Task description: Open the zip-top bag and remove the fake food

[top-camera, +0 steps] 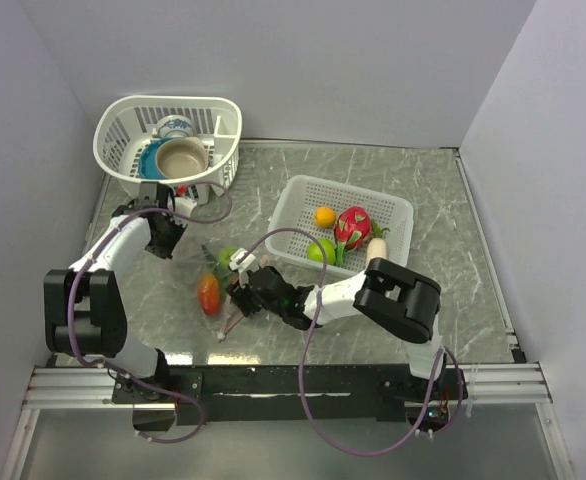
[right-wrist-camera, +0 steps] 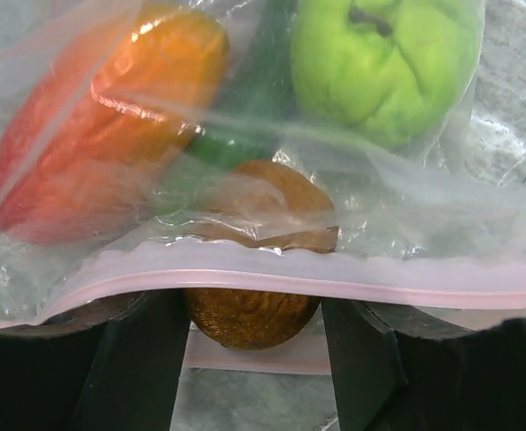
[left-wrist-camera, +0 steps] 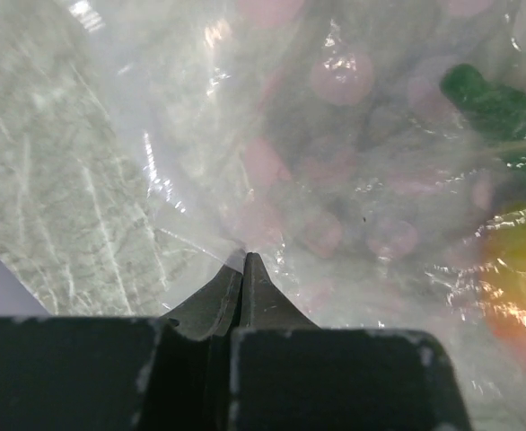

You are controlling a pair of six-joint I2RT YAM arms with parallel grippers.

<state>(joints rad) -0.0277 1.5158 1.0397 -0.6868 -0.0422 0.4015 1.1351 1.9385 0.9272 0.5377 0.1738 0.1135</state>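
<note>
a round white basket [top-camera: 113, 125] holding a tan bowl [top-camera: 181, 157], blue bowl [top-camera: 152, 162] and cup [top-camera: 174, 126] stands near a rectangular basket [top-camera: 400, 214].

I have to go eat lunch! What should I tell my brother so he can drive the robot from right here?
Left gripper: shut, pinching the zip-top bag.
Right gripper: at the bag's mouth, jaws either side of a brown piece; grip unclear.
Done: bag open; orange, dragon fruit, green round and white oblong lie in the white basket.
Left: brown piece, red-orange piece, green fruit, cucumber, all in the bag.
</note>
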